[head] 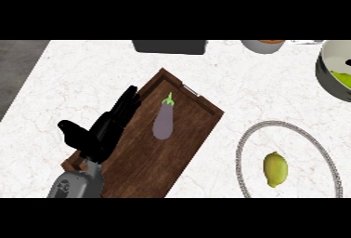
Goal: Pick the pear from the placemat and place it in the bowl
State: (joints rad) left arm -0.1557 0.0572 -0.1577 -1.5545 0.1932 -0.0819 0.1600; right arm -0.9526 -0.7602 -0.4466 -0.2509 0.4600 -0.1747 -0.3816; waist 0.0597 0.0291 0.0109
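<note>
So the only hand showing clearly is the left hand (103, 130), and it's open: fingers straight out and lying along the left rim of the wooden tray (158, 162), thumb sticking out away from the tray over the white marble counter (68, 74). It isn't holding anything. The grey forearm comes in at the tray's lower left corner. Just a bit of the right hand is in the shot, at the right edge over the bowl.

The tray sits at an angle, and there's a purple eggplant (163, 122) with a green stem lying in its upper half, just right of the fingers but not touching them.

The pear (275, 169) is yellow-green and sits right of the tray on the round placemat (241, 144) with the grey beaded edge, well apart from the hand. Nothing is touching it.

The bowl (328, 55) is up and to the right of the tray, cut off by the frame edge, metal looking, with something green inside. Above the tray's top corner there's a dark grey box (170, 46), and right of that a small dish (264, 46) with something orange in it.
</note>
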